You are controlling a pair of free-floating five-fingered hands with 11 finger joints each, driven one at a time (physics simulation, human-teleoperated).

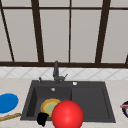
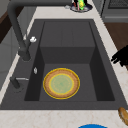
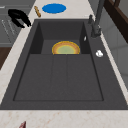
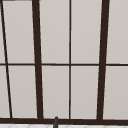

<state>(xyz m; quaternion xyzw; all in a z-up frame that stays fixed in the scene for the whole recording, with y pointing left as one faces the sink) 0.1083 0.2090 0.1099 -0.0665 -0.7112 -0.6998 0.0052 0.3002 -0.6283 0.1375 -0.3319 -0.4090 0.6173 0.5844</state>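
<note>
A pale marbled countertop (image 1: 15,83) was seen around the dark sink (image 1: 105,100). Left of the sink, a blue plate (image 1: 8,102) lay on it, with a wooden stick (image 1: 10,116) just in front. Right of the sink, a patterned dish (image 1: 125,109) was set.

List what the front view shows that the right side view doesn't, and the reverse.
Front view adds: a red ball in front of the sink, right of the left robot hand.
Right side view adds: drawers below the counter, behind the hand.
Both: the sink, the yellow plate in its basin, the faucet, the blue plate and a wooden stick on the counter, and the hand at the sink's front edge, holding nothing.
</note>
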